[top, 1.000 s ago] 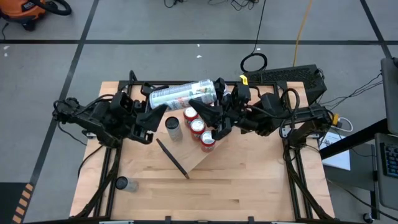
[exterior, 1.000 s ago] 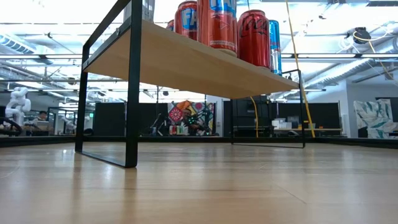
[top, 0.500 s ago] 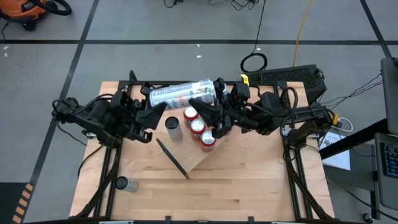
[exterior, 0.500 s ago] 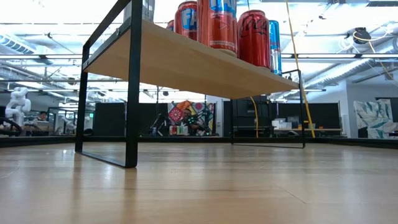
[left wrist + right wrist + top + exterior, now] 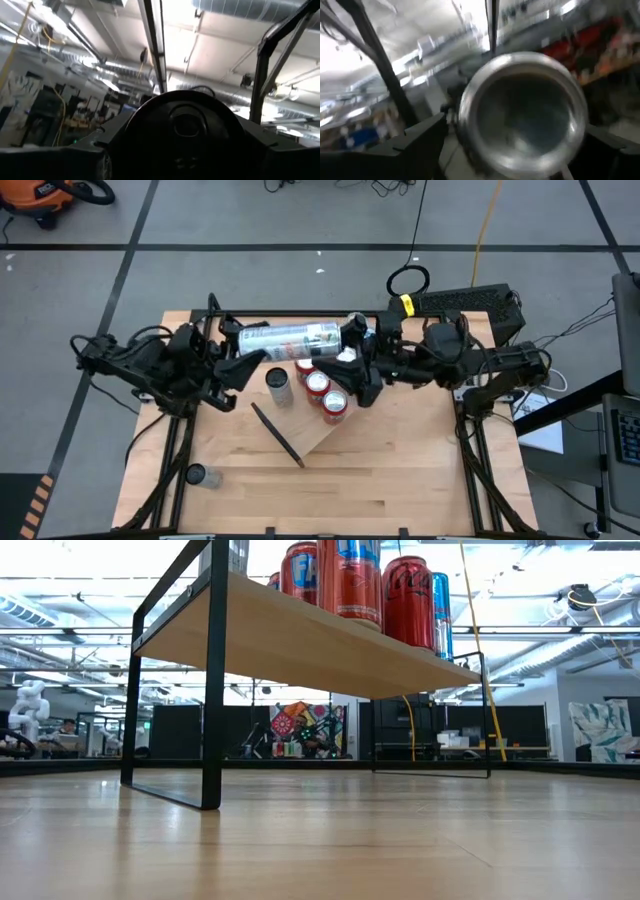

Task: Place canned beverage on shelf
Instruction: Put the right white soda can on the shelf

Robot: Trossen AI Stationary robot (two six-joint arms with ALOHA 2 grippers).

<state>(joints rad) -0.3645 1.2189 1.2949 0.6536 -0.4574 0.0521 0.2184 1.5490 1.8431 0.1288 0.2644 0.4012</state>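
A silver-and-white can (image 5: 290, 338) lies level in the air above the table's far edge, between my two grippers. My left gripper (image 5: 243, 360) is part open around its left end, which fills the left wrist view as a dark disc (image 5: 185, 125). My right gripper (image 5: 348, 350) is open. Its fingers (image 5: 422, 142) stand on either side of the can's shiny right end (image 5: 522, 115). The shelf (image 5: 318, 432) stands slantwise just nearer, on black brackets (image 5: 212, 690). It carries three red cans (image 5: 317, 383) and a dark-topped can (image 5: 277, 383). My left gripper holds the can by its left end (image 5: 150, 115), pinched between the two fingers. The fingers come level from the table's left and lie along the can. The can is lifted clear and lies level. The dark end hides the exact places of contact.
A lone dark-topped can (image 5: 195, 475) stands near the table's front left corner. The shelf's black bracket (image 5: 278, 435) shows as a slanting bar in mid-table. Bare wood table (image 5: 400, 470) lies to the right and front of the shelf.
The can has turned from slanting to nearly parallel with the table's far edge, still in the air. My right arm has drawn back toward the table's right edge. My left arm has shifted slightly toward the left edge with the can's end.
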